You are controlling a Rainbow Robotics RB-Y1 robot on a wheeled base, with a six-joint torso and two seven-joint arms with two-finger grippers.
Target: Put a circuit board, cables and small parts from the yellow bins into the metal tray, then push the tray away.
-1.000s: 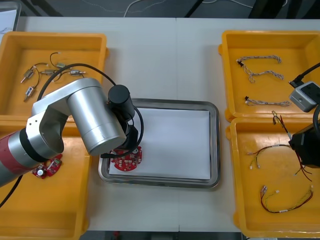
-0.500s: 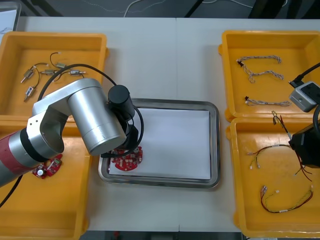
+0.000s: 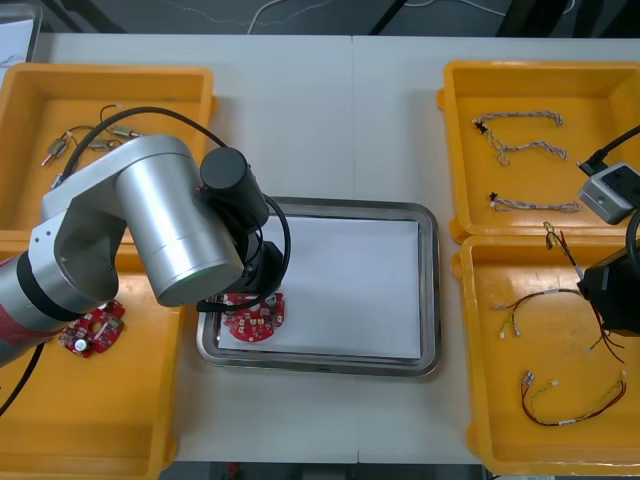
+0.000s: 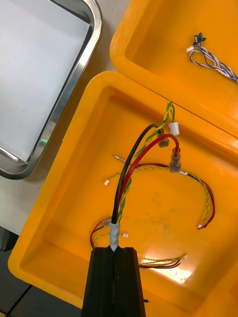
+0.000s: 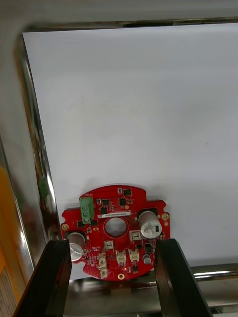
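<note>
A round red circuit board (image 3: 253,316) lies flat on the white lining at the near left corner of the metal tray (image 3: 431,290). My left gripper (image 5: 111,245) hangs open right over it, and the black fingers (image 5: 47,277) stand on either side of the board (image 5: 116,230) without touching it. A second board (image 3: 90,331) lies in the near left yellow bin (image 3: 90,420). My right gripper (image 4: 115,257) is shut over the near right bin (image 4: 163,198), with a black, red and yellow cable (image 4: 144,153) running out from under its tips.
Small metal parts (image 3: 60,150) with wires lie in the far left bin. Twisted blue and white cables (image 3: 520,135) are in the far right bin, and red and yellow cables (image 3: 560,405) in the near right one. The tray's rim (image 4: 74,84) sits close beside that bin.
My left gripper has opened and let go of the circuit board, which stays in the tray's near left corner. The left arm has shifted slightly back. The right arm has not moved.
</note>
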